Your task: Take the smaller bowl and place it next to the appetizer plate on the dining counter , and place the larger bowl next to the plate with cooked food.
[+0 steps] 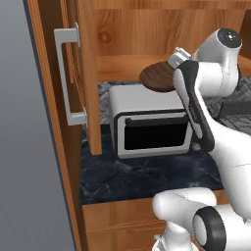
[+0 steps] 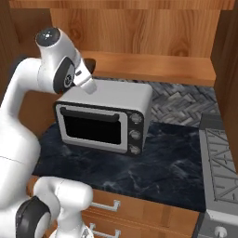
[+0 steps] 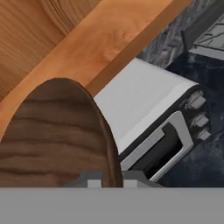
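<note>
Smaller bowl (image 1: 156, 78): dark brown, wood-grain, seen from below in the left base view as a round disc held in the air above the rear left part of the toaster oven (image 1: 152, 126), level with the front edge of the open cabinet's wooden shelf (image 1: 122, 66). It is clear of both the shelf and the oven top.

Gripper (image 1: 177, 55): at the bowl's right edge in the left base view, at the end of the raised white arm. Jaws closed but not fully shut, pinching the bowl's rim. In the hand view the gripper (image 3: 106, 178) shows at the bottom edge and the smaller bowl (image 3: 57, 135) lies directly in front of it, its brown grained surface running up and to the left from the fingertips. In the right base view the arm's wrist hides most of the bowl; only a dark sliver of the smaller bowl (image 2: 89, 63) shows beside the wrist, over the shelf edge.

Toaster oven (image 2: 104, 116): white body, dark glass door, three knobs on its right side, standing on the black marbled tabletop (image 2: 139, 167) under the cabinet.

Cabinet door (image 1: 81, 73): swung open to the left of the oven, grey handle on its outer face.
</note>
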Robot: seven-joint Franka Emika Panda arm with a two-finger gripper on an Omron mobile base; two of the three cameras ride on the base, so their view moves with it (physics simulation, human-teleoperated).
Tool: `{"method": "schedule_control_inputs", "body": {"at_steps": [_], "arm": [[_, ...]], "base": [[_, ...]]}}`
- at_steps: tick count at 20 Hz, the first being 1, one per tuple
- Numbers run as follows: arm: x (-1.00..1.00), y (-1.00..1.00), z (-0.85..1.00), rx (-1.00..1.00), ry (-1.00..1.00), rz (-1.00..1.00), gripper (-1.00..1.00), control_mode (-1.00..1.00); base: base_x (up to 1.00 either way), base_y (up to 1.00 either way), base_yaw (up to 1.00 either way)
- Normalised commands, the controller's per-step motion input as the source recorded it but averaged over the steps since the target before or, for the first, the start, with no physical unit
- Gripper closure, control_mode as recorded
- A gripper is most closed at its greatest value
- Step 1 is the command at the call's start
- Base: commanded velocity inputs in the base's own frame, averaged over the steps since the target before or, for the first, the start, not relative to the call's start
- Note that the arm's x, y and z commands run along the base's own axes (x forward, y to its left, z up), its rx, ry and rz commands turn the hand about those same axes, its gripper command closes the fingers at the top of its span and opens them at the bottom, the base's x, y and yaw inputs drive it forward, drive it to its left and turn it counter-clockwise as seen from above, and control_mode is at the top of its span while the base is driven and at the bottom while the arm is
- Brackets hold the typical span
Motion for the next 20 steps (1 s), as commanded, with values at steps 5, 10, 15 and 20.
{"method": "schedule_control_inputs", "body": {"at_steps": [5, 10, 15, 20], "arm": [[-1.0, 0.0, -0.04, 0.01, -0.09, 0.44, 1.0, -1.0], [-1.0, 0.0, 0.09, -0.02, -0.03, 0.39, 1.0, -1.0], [-0.96, 0.0, 0.27, -0.05, 0.03, 0.15, 1.0, -1.0], [-0.7, 0.0, 0.17, -0.06, 0.05, 0.01, 1.0, -1.0]], "base": [[0.0, 0.0, 0.0], [0.0, 0.0, 0.0], [0.0, 0.0, 0.0], [0.0, 0.0, 0.0]]}}
